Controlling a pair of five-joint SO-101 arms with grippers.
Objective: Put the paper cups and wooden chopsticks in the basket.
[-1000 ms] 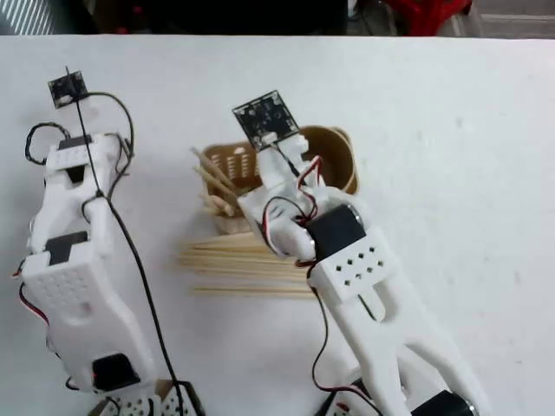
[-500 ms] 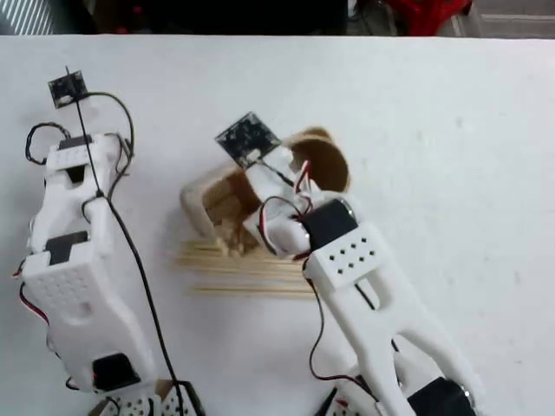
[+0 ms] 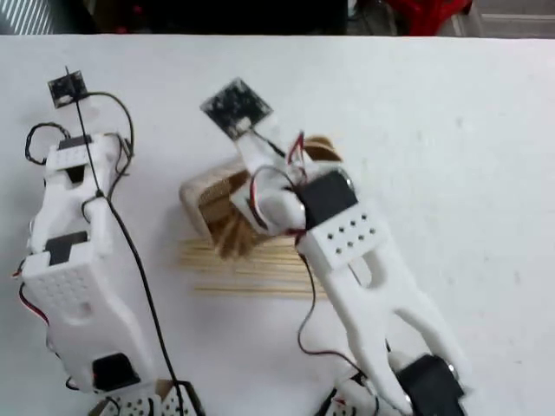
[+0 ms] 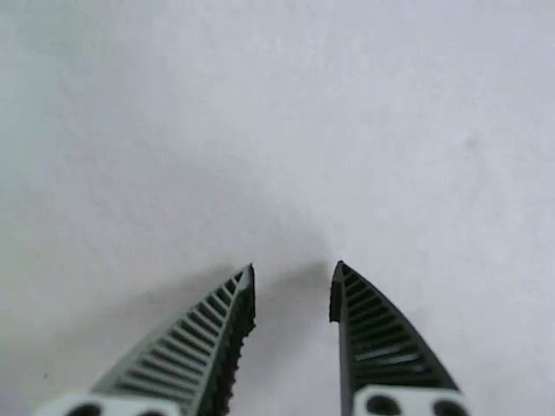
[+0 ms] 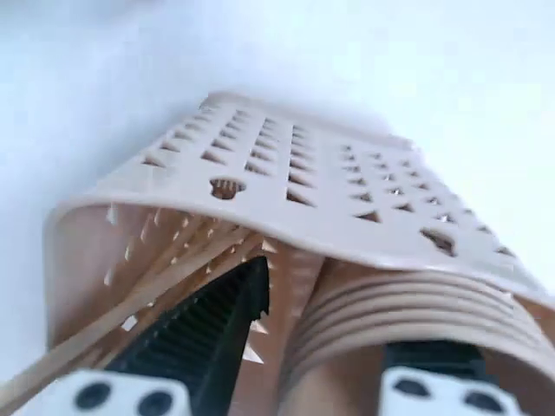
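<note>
The basket [image 5: 329, 182] is matt beige plastic pierced with holes, the cups [image 5: 390, 321] brown paper with ridged rims, the chopsticks [image 3: 251, 270] bare pale wood. The counter [image 4: 260, 130] is smooth matt white; the left end effector [image 4: 292, 279] is dark ribbed plastic, the arms [image 3: 78, 295] white plastic.

left arm [image 3: 78, 260] white | right arm [image 3: 381, 303] white | perforated covers [image 3: 347, 236] | black servos [image 3: 327, 198] | black cables [image 3: 139, 277] | ribbed jaws
</note>
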